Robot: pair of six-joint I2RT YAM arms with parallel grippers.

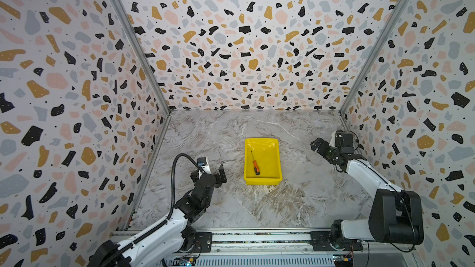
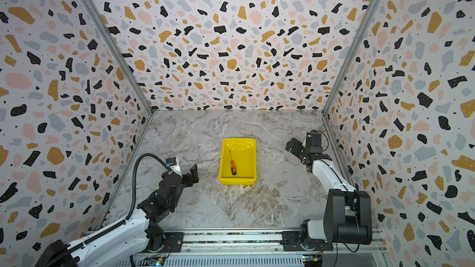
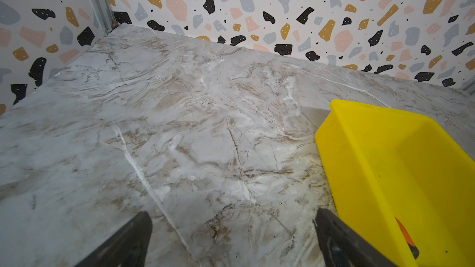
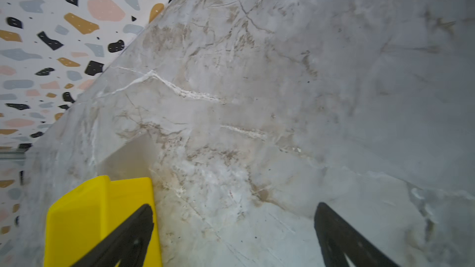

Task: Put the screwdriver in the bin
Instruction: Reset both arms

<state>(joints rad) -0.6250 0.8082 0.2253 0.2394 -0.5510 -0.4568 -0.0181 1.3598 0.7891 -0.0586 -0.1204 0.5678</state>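
Screwdriver: we see the screwdriver (image 1: pixel 255 165) lying flat on the floor of the bin (image 1: pixel 272 141), orange handle toward the near wall, thin shaft pointing at the far end; both top views agree (image 2: pixel 232 166).
Bin: it sits on the marble counter (image 1: pixel 295 201) roughly midway between the 2 arms, touched by neither.
Progress: we judge the placing done, since the tool rests wholly inside the rim; at most, parking the arms is left.
Right gripper: the right gripper (image 4: pixel 234 237) has its fingers spread wide with nothing between them, beside the bin's far corner and well off the tool.
Left gripper: the left gripper (image 3: pixel 231 240) likewise shows fingers apart and empty, just beside the bin's wall (image 3: pixel 359 175).
Hard to see: in the left wrist view only a sliver of orange handle (image 3: pixel 404 235) shows past the bin wall; the right wrist view shows no screwdriver at all. We cannot make out the tip's shape in the top views.
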